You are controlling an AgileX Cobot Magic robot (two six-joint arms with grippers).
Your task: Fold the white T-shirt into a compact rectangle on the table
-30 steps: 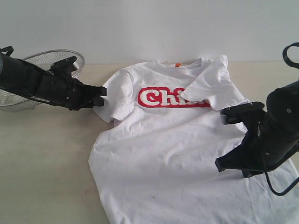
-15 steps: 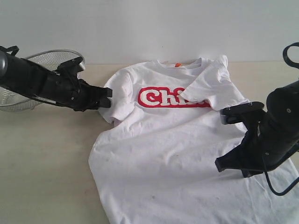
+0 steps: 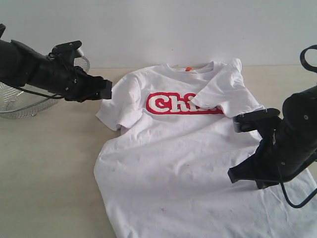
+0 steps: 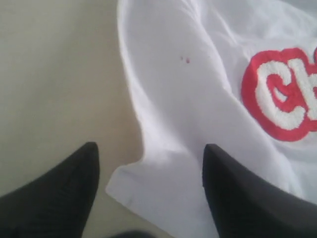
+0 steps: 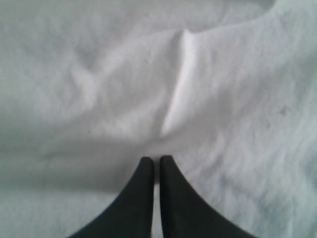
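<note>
- Exterior view: your left gripper (image 3: pixel 105 89) has lifted and drawn back a little toward the far left. It now hangs beside the left sleeve (image 3: pixel 115 108) of the white T-shirt (image 3: pixel 183 163). The shirt lies spread on the table (image 3: pixel 49 163), its right sleeve (image 3: pixel 225 87) already folded over the end of the red lettering (image 3: pixel 173 104). Your right gripper (image 3: pixel 237 173) has not moved and sits over the shirt's right side.
- Left wrist view: the left gripper (image 4: pixel 151 146) has widened, and its fingers (image 4: pixel 79 173) stand well apart and empty over that sleeve's hem (image 4: pixel 148 183). You look set to take the left sleeve next.
- Right wrist view: the right gripper (image 5: pixel 154 159) has its fingers (image 5: pixel 141 198) pressed together, holding nothing, above wrinkled white cloth (image 5: pixel 148 74).
</note>
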